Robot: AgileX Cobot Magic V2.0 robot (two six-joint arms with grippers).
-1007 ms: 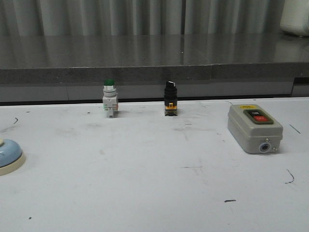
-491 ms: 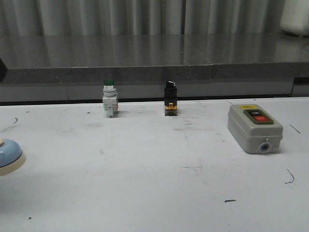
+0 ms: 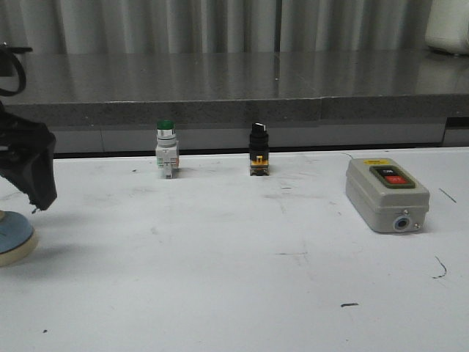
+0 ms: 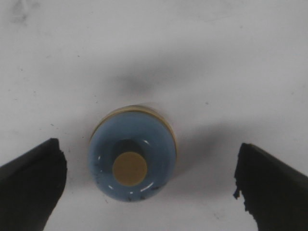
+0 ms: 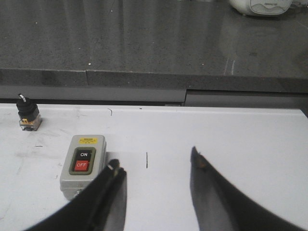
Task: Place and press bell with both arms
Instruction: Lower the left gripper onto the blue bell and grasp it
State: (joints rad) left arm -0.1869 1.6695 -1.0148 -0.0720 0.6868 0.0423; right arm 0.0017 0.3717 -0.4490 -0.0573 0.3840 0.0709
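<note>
Left hand (image 4: 149,187) hung spread wide above the bell (image 4: 133,159), touching nothing; the bell sat at the table's (image 3: 234,279) nine o'clock edge, ungrasped. Right hand (image 5: 156,185) waited open and empty. Placing and pressing both remained

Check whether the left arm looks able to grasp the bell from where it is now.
Probably yes. The left gripper hangs open right above the bell, a finger on either side with bare table around it. Nothing stands between the fingers and the bell.
</note>
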